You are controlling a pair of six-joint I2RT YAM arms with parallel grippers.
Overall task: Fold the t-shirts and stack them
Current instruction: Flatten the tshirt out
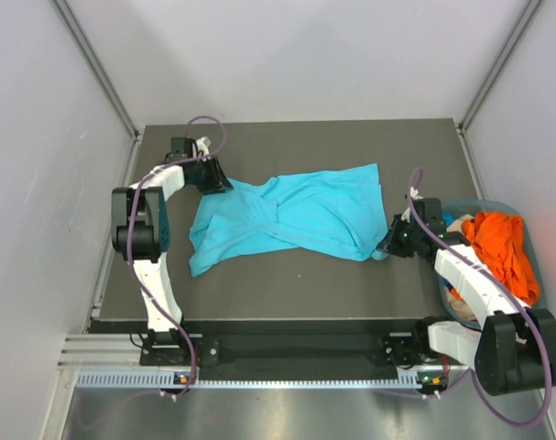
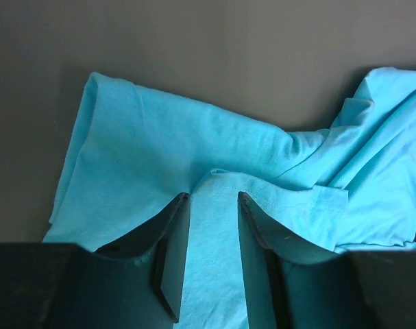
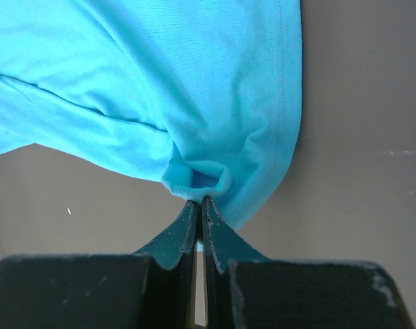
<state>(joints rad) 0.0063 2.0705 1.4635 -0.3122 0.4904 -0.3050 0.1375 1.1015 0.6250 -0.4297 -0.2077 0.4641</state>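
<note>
While our right gripper (image 3: pixel 201 200) pinches shut on a corner of the turquoise t-shirt (image 1: pixel 291 215), sprawled crumpled at centre frame, our left gripper (image 2: pixel 213 199) straddles a hem at upper left, jaws apart. We judge spreading is in hand: next, the left must clamp, then both pull flat. 1 orange t-shirt (image 1: pixel 502 243) waits in the basket (image 1: pixel 494 204), right.
</note>
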